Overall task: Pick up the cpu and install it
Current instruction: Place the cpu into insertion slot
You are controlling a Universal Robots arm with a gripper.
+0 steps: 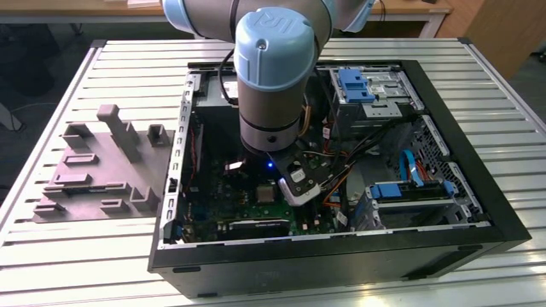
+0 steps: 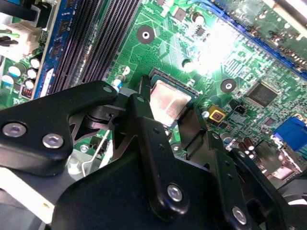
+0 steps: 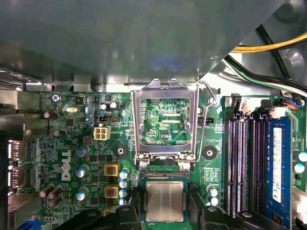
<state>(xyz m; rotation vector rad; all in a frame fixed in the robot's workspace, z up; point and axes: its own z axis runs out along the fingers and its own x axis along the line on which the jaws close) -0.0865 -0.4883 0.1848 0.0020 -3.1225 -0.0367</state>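
The cpu, a small square chip with a pale metal top, lies flat in the socket of the green motherboard. In the second wrist view the cpu lies between my two black fingers. My gripper is closed on the cpu, one finger against each side of the chip. In the exterior view my gripper reaches down into the open computer case, and the cpu shows just beside it.
The socket's metal load plate is swung up and open, its wire lever raised beside it. Memory slots run alongside the socket. Cables and drive bays crowd the case. A grey tray sits beside the case on the exterior view's left.
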